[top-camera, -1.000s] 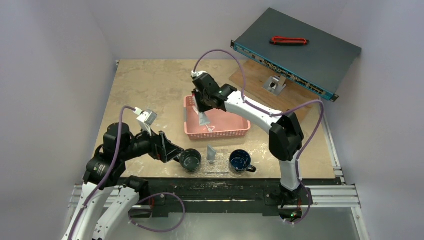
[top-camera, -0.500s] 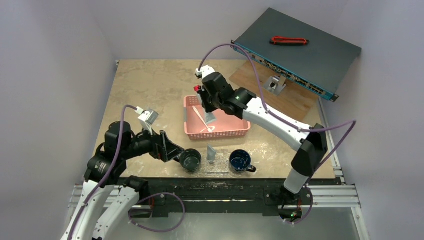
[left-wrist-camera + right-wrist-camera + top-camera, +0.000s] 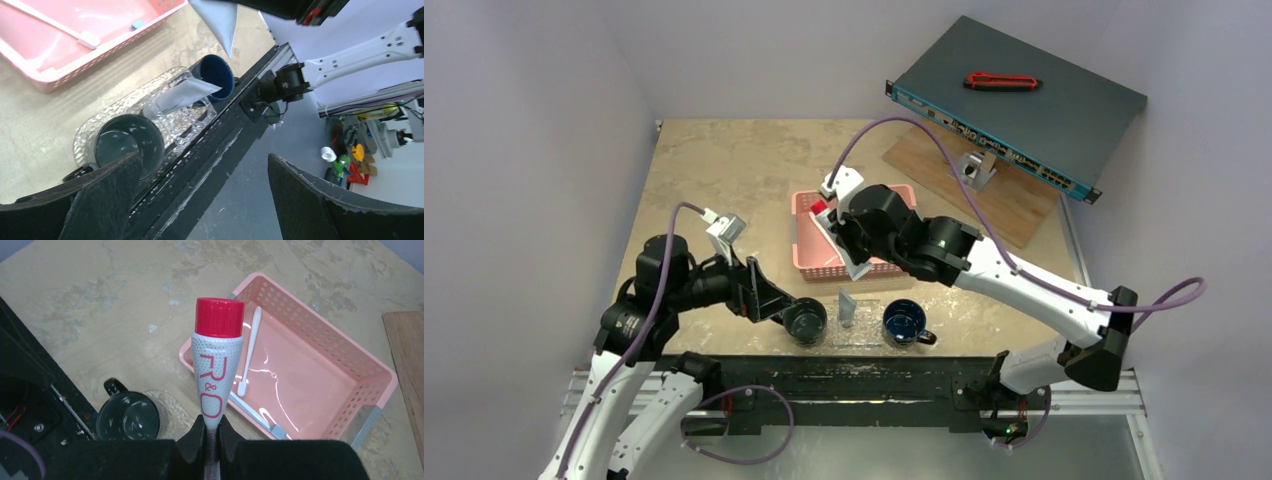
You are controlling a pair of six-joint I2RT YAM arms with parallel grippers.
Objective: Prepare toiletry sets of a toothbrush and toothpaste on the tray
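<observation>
Mottled tabletop (image 3: pixel 724 170), right arm (image 3: pixel 1024 285) raised, right tool (image 3: pixel 209 432) pinching toothpaste (image 3: pixel 216 370) near basket (image 3: pixel 370 375), left tool (image 3: pixel 202 160) spread

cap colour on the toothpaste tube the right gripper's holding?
Red cap on the toothpaste in the right gripper; right wrist view shows it best.

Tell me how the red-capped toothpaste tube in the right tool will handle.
The toothpaste tube is probably soft: the right tool pinches its middle nearly shut. It seems light, standing straight from that one pinch. Laid on the tray, the flat tail should stop it rolling.
</observation>
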